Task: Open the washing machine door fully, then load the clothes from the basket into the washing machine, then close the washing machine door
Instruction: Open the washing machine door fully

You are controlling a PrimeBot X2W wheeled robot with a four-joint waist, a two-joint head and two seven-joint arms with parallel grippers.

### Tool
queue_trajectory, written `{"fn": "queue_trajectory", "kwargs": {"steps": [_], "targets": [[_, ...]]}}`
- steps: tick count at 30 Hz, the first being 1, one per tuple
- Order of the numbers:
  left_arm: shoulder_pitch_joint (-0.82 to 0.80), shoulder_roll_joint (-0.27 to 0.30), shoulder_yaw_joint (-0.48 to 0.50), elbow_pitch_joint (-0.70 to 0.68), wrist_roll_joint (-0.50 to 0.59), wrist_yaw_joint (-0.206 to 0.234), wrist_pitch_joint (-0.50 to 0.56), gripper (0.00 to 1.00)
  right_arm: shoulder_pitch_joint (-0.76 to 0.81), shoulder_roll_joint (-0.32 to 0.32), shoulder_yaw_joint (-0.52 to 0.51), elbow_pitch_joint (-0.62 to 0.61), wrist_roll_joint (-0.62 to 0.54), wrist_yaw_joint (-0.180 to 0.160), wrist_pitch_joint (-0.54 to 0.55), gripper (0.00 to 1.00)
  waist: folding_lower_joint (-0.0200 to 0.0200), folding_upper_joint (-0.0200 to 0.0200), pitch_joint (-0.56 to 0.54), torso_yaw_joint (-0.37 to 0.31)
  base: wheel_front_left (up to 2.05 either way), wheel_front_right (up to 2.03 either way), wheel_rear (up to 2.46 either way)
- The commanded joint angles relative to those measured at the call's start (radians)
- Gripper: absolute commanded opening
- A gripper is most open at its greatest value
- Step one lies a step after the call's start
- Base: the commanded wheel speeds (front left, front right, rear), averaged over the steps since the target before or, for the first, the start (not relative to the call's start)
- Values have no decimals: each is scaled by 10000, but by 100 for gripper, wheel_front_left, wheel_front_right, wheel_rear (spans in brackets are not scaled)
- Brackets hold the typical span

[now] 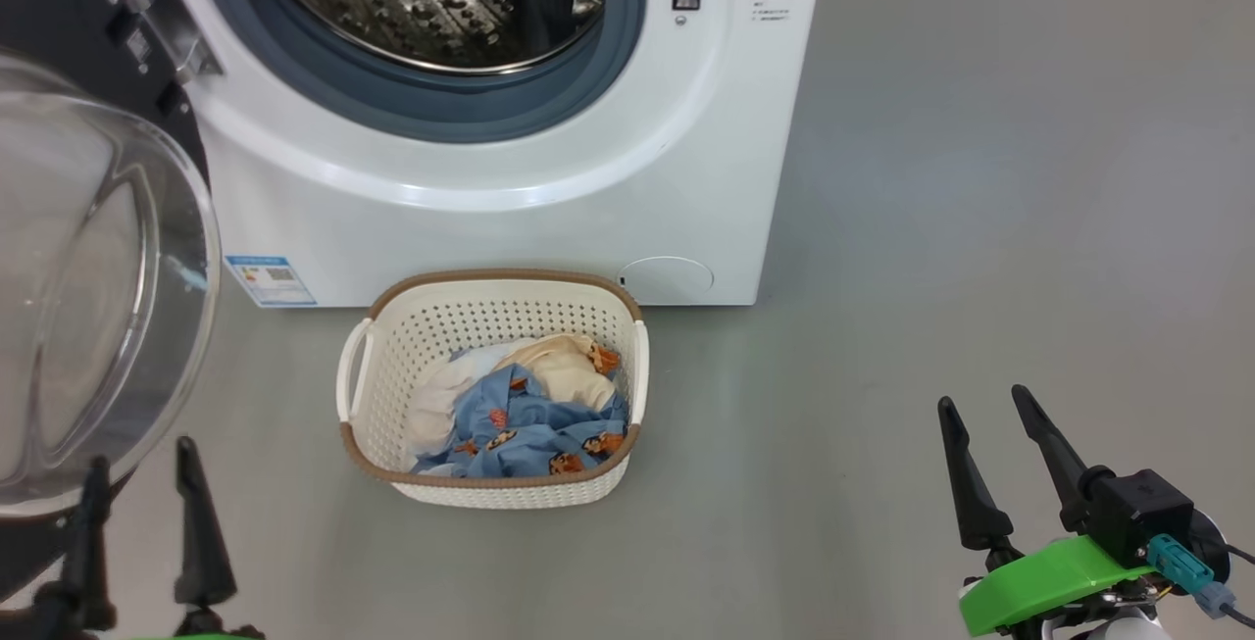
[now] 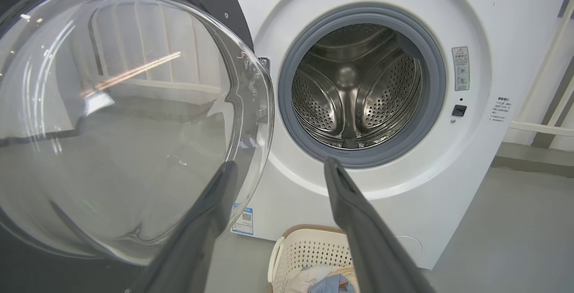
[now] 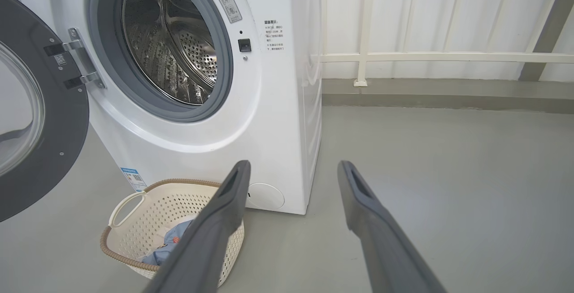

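The white washing machine (image 1: 510, 189) stands ahead with its steel drum (image 2: 356, 89) bare. Its door (image 1: 93, 287) hangs swung out on the left, glass bowl bulging toward me. On the floor in front sits the cream basket (image 1: 392, 366) holding the clothes (image 1: 534, 415), light blue printed fabric with cream and white pieces. At the lower left, just below the door's rim, my left gripper (image 1: 142, 459) is open and holds nothing. My right gripper (image 1: 980, 400) is open over the floor, well right of the basket.
Grey floor (image 1: 980, 179) stretches to the right of the machine. A white railing and wall (image 3: 448, 55) run behind it. The open door (image 2: 125, 118) takes up the space to the left of the basket (image 2: 309, 252).
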Motion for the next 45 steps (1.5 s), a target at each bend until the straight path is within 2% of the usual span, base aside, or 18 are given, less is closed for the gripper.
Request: {"fn": "queue_trajectory", "kwargs": {"steps": [1, 8, 21, 31, 45], "targets": [[-11, 202, 195, -295, -7, 148, -51, 100, 12, 1, 315, -290, 22, 16, -113, 100, 0, 0, -56, -143, 0, 0, 0], [383, 201, -440, -315, 219, 90, -51, 100, 162, 2, 530, -484, 9, 16, -128, 100, 0, 0, -254, -651, 0, 0, 0], [1111, 201, -669, -524, 772, 197, -51, 100, 601, 2, 549, -799, -108, 16, -132, 100, 0, 0, -610, -1224, 0, 0, 0], [1597, 201, -1184, -875, 761, 431, -51, 100, 850, 3, 511, -1025, -203, 16, -133, 100, 0, 0, -746, -1270, 0, 0, 0], [1637, 201, -1220, -760, 733, 540, -51, 100, 863, 3, 297, -965, -575, 16, -133, 100, 0, 0, -716, -1159, 0, 0, 0]]}}
